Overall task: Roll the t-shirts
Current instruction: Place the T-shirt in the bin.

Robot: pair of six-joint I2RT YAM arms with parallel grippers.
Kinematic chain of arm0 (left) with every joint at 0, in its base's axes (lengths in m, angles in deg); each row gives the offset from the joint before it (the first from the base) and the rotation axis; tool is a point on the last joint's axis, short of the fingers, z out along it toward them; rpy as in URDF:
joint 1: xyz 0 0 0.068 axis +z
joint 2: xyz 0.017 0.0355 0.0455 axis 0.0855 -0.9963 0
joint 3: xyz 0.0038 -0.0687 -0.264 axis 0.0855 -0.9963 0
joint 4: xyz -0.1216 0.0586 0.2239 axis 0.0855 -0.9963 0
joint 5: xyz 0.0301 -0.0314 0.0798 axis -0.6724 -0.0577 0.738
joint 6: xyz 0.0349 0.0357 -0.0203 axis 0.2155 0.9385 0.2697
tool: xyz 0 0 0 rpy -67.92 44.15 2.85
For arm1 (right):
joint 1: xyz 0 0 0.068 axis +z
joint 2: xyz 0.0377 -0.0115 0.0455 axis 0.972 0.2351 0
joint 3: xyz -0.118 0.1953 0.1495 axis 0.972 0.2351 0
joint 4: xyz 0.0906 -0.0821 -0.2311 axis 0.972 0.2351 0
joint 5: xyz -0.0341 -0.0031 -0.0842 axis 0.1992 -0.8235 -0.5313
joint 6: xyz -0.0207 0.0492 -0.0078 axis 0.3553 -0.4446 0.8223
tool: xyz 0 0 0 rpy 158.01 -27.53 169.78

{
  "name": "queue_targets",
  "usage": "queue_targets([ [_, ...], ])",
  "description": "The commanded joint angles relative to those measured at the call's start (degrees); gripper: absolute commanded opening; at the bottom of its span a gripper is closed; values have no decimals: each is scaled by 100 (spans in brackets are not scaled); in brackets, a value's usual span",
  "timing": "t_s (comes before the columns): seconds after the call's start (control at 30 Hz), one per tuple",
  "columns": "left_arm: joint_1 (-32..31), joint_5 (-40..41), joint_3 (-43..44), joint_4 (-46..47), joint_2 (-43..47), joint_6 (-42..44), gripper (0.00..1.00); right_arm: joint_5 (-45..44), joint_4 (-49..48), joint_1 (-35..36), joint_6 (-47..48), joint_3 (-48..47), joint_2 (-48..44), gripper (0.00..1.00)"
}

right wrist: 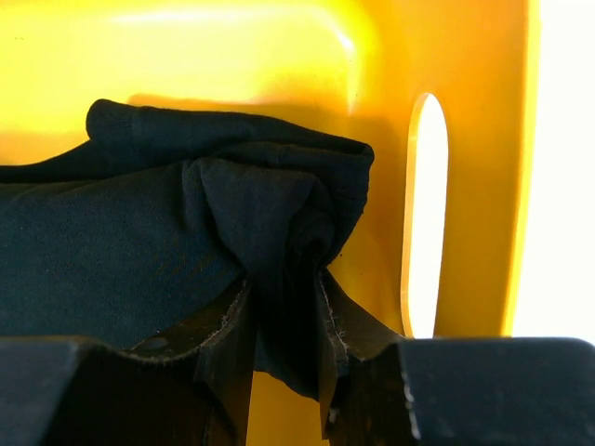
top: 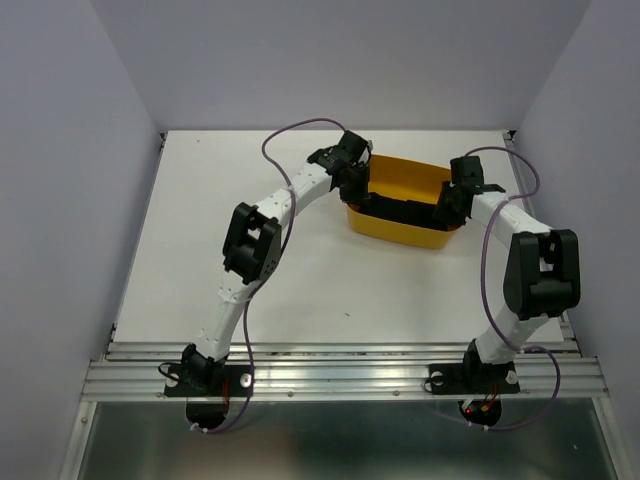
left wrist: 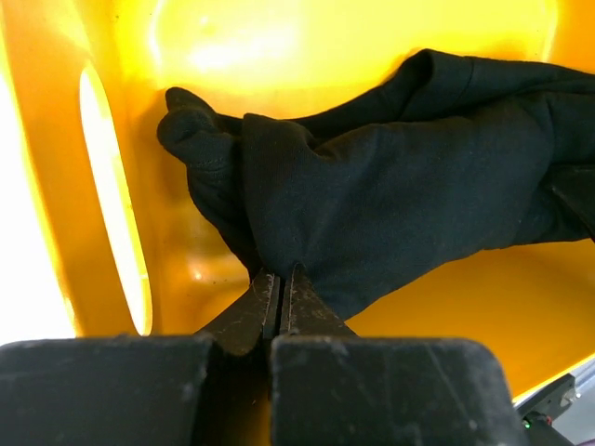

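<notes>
The t-shirt (left wrist: 390,186) sags bunched inside the yellow tub (top: 395,228); left gripper (left wrist: 280,302) pinches its thin edge, right gripper (right wrist: 284,316) clamps a thick fold. An uneven lift could slip that thin pinch

No text, label, brand, number or sign can be read in any view, whether on the tub (top: 395,226), the t-shirt (left wrist: 400,186) or the tabletop (top: 200,200).
</notes>
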State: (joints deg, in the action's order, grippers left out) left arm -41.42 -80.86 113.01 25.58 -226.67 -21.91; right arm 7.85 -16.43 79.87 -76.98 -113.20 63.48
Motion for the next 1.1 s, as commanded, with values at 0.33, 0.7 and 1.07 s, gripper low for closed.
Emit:
queue_targets([
  [0.33, -58, 149, 455, -400, -157, 214, 0, -411, 74, -48, 50, 16, 135, 17],
  [0.7, -40, 176, 525, -435, 115, 231, 47, -261, 127, -48, 50, -151, -164, 53],
  [1.07, 56, 97, 719, -514, 413, 231, 53, -138, 223, -48, 23, -370, -648, 71],
])
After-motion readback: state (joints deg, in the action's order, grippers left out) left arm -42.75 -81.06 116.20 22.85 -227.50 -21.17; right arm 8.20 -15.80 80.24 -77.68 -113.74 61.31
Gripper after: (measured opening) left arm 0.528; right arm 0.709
